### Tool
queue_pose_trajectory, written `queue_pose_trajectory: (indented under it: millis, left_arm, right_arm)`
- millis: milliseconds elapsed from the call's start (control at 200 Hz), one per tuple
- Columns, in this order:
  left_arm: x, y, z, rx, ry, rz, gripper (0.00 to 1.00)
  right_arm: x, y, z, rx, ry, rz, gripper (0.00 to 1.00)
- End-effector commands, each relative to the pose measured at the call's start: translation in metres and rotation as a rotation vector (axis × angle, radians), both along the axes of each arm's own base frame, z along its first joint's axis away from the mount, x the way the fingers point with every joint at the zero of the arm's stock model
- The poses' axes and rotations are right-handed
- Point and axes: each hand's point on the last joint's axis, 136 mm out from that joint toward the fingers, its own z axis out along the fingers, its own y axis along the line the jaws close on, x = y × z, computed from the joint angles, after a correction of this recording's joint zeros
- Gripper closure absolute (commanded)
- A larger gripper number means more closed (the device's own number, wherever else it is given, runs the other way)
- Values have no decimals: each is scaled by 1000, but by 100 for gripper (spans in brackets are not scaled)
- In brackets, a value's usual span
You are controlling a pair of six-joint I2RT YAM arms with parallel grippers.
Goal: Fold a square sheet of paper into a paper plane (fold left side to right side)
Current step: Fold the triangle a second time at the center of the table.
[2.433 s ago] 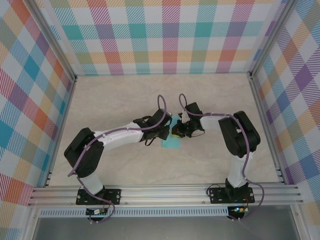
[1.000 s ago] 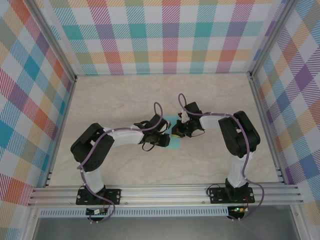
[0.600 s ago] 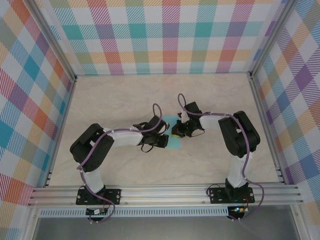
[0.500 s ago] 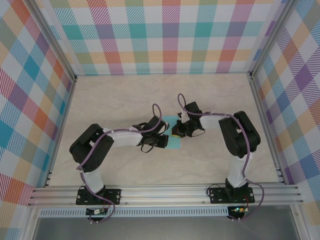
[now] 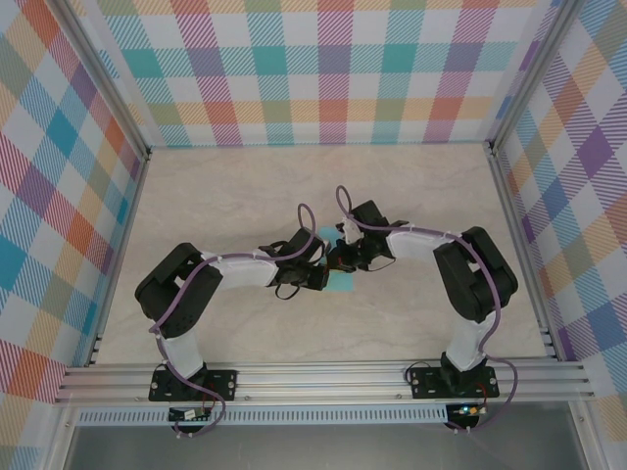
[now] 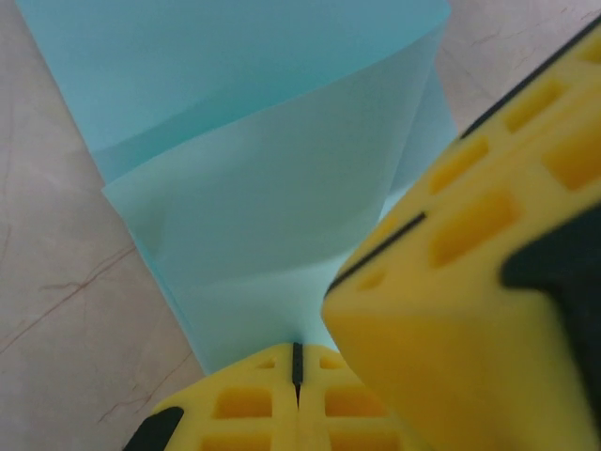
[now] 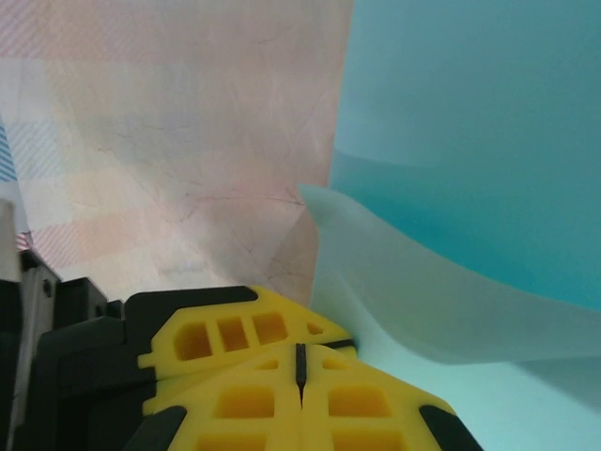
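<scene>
**A:** Where is the square sheet of paper, and why does it bulge like that?

**B:** It lies on the tabletop, about midway across, right between the two wrists. It is doubled over on itself in loose layers, and the upper flap arches instead of lying flat. I'd judge the fold has been laid across but not pressed into a crease.

**A:** What are the left fingers doing?

**B:** They are closed, pad against pad, at the near edge of the layers. The paper shows its broad face there, and I see none of it caught in the seam. My guess is they are shut to make one blunt tip for pressing.

**A:** And the right fingers?

**B:** Those are closed too, just beside the sheet's curled edge and close to the left pair. I cannot tell whether they touch the paper. They are probably moving to work the fold while the left pair pins the sheet.

**A:** Is there any container involved?

**B:** Nothing here serves as one. The sheet rests bare on the tabletop, and between its layers I can make out only a gap.
</scene>
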Motion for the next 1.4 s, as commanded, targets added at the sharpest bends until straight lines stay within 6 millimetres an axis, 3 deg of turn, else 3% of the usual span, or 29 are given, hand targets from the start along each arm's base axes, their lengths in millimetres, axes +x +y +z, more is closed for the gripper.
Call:
queue_pose_trajectory:
  millis: [0,325,535,860,1225,1395]
  left_arm:
    - [-15,25,-24,93,78,27,100]
    - [-16,27,-26,104,77,34,100]
    - [-16,30,-29,114,79,39,100]
    - [-16,30,-32,123,80,34,100]
    - [-16,28,-29,110,80,34,100]
    - [-15,27,-25,104,75,32,100]
  right_arm:
    - [-9,-1,-15,-25,52,9,100]
    - [-11,-13,-41,-115,72,3,100]
    - [-2,-25,-47,-164,54,-3,100]
    - [19,-53,-49,-196,30,-48,100]
    - [61,-92,-51,-234,20,-135,100]
    - [71,-105,-32,-232,-20,-161,100]
